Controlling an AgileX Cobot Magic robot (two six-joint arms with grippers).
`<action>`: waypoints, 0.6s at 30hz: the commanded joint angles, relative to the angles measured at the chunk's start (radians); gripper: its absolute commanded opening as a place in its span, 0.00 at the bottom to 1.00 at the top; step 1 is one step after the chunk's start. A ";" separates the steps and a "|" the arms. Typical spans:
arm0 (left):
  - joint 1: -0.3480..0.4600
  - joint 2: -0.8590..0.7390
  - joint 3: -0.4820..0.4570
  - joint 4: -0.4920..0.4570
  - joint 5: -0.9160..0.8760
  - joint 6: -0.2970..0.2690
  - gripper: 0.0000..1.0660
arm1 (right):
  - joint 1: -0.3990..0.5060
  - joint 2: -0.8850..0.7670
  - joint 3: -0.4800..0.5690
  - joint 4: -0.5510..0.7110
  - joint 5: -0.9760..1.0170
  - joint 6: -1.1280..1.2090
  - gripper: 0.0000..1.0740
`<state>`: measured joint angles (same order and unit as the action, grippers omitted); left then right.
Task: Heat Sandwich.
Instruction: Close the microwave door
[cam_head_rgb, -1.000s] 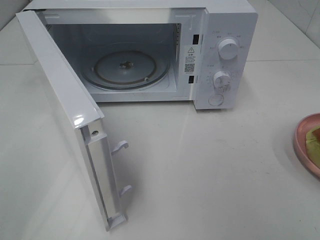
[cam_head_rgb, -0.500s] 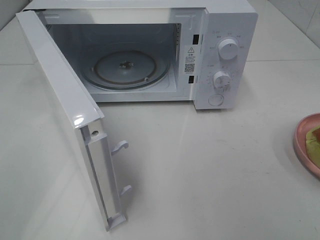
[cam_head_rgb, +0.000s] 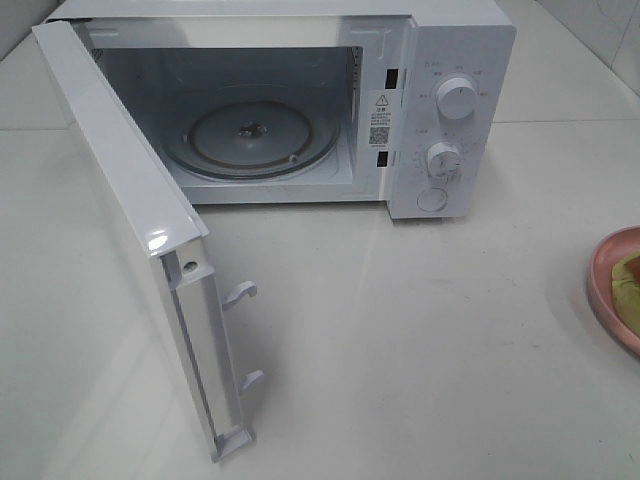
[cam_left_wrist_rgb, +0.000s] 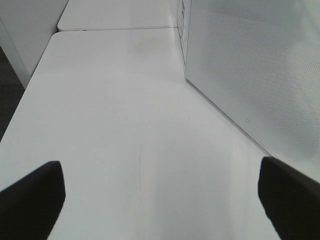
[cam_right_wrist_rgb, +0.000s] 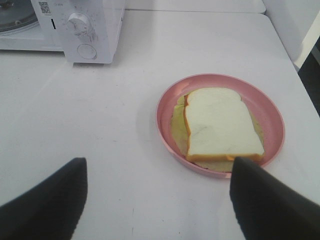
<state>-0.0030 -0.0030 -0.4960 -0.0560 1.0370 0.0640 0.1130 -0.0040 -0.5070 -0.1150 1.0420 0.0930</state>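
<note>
Sandwich (cam_right_wrist_rgb: 220, 125) heating has not visibly advanced: across the last second nothing has shifted in the high view, so the pick-up is judged yet to begin. The right gripper (cam_right_wrist_rgb: 157, 200) stands with its dark fingers (cam_right_wrist_rgb: 45, 200) wide apart and nothing between them, hovering over the white tabletop (cam_right_wrist_rgb: 100, 125) just short of the round pink plate (cam_right_wrist_rgb: 165, 107), touching neither. On that plate, right of centre in the right wrist view, lies the white-bread sandwich with its orange edge and yellow-green layer beneath; in the high view only a slice of the plate and food shows, at the far right edge. The left gripper (cam_left_wrist_rgb: 160, 200) is likewise fully spread and empty, its fingertips (cam_left_wrist_rgb: 30, 195) at the lower corners of its own view, beside the white perforated door (cam_left_wrist_rgb: 250, 65). Beyond, the white microwave (cam_head_rgb: 460, 120) fills the upper middle of the high view, door swung open toward lower left, glass turntable (cam_head_rgb: 250, 135) bare and ready to receive the food.
</note>
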 joint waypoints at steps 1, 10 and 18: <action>0.003 -0.028 0.003 -0.008 -0.008 -0.001 0.95 | -0.007 -0.027 0.001 -0.007 -0.005 -0.011 0.71; 0.003 -0.028 0.003 -0.008 -0.008 -0.001 0.95 | -0.007 -0.027 0.001 -0.007 -0.005 -0.011 0.71; 0.003 -0.028 0.003 -0.008 -0.008 -0.001 0.95 | -0.007 -0.027 0.001 -0.007 -0.005 -0.011 0.71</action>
<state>-0.0030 -0.0030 -0.4960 -0.0560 1.0370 0.0640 0.1130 -0.0040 -0.5070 -0.1160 1.0420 0.0920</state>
